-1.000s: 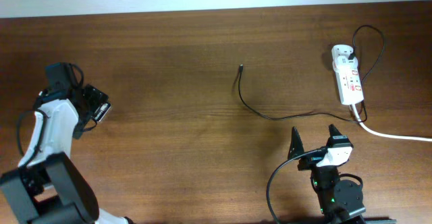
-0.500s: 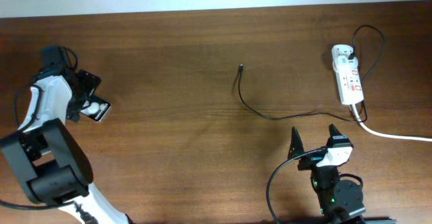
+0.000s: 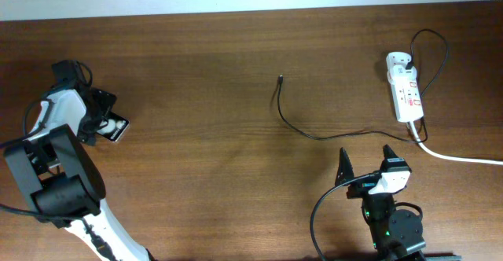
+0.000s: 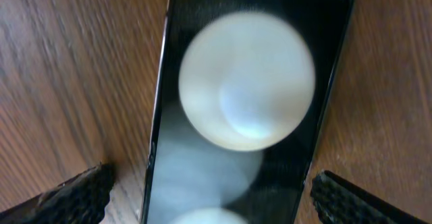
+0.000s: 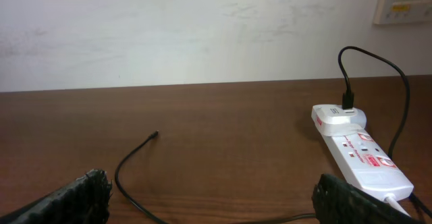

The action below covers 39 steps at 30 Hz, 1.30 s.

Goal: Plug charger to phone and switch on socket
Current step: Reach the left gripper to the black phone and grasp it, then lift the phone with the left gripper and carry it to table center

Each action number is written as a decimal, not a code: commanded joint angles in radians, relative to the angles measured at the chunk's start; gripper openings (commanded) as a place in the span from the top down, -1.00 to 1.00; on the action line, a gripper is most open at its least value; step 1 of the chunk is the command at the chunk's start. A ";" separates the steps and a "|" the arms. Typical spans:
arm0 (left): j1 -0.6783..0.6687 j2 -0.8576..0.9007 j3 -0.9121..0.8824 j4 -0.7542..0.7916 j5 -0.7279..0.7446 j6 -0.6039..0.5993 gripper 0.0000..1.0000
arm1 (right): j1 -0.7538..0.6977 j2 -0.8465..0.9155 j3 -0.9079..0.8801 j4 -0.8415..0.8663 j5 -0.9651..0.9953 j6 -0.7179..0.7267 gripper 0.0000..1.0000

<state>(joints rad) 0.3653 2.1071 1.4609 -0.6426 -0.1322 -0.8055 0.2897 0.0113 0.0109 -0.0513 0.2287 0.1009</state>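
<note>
The phone (image 3: 114, 127), a black slab with white round blobs, lies flat on the table at the far left. It fills the left wrist view (image 4: 246, 82). My left gripper (image 3: 99, 118) is open right over it, with a finger on each side of the phone (image 4: 216, 193), a gap showing at both. The charger cable's plug tip (image 3: 280, 78) lies loose mid-table, and the cable runs right to the white adapter (image 3: 399, 60) in the socket strip (image 3: 407, 97). My right gripper (image 3: 365, 165) is open and empty at the front, with the tip (image 5: 155, 135) and strip (image 5: 361, 158) ahead of it.
The strip's thick white cord (image 3: 464, 159) runs off the right edge. The cable loops across the table (image 3: 314, 135) between the tip and the strip. A white wall lies beyond the table's far edge (image 5: 202, 35).
My left arm has swung in and brought its gripper over the phone, whose white blobs now show. The right arm, the cable and the strip have not moved.
</note>
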 commanded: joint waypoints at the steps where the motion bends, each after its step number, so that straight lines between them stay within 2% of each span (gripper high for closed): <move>1: 0.005 0.039 0.006 0.031 -0.004 -0.010 -0.98 | 0.003 -0.008 -0.005 -0.005 0.019 0.000 -0.97; 6: 0.005 0.044 0.006 0.051 -0.022 -0.008 -0.99 | 0.003 -0.008 -0.005 -0.005 0.019 0.000 -0.97; 14: 0.004 0.094 0.048 -0.003 -0.028 0.077 -1.00 | 0.003 -0.008 -0.005 -0.005 0.019 0.000 -0.97; 23: 0.004 0.094 0.063 -0.107 -0.124 0.191 -0.86 | 0.003 -0.008 -0.005 -0.005 0.019 0.000 -0.97; 33: 0.004 0.164 0.062 -0.123 -0.010 0.076 -0.95 | 0.003 -0.008 -0.005 -0.005 0.019 0.000 -0.97; 35: 0.004 0.171 0.062 -0.132 -0.011 0.072 -0.83 | 0.003 -0.008 -0.005 -0.005 0.019 0.000 -0.97; 36: 0.004 0.171 0.062 -0.135 -0.014 0.072 -0.60 | 0.003 -0.008 -0.005 -0.005 0.019 0.000 -0.97; 39: 0.004 0.171 0.062 -0.140 -0.022 0.073 -0.49 | 0.003 -0.008 -0.005 -0.005 0.019 0.000 -0.97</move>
<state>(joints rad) 0.3687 2.1826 1.5658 -0.7612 -0.1726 -0.7238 0.2897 0.0109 0.0109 -0.0513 0.2287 0.1017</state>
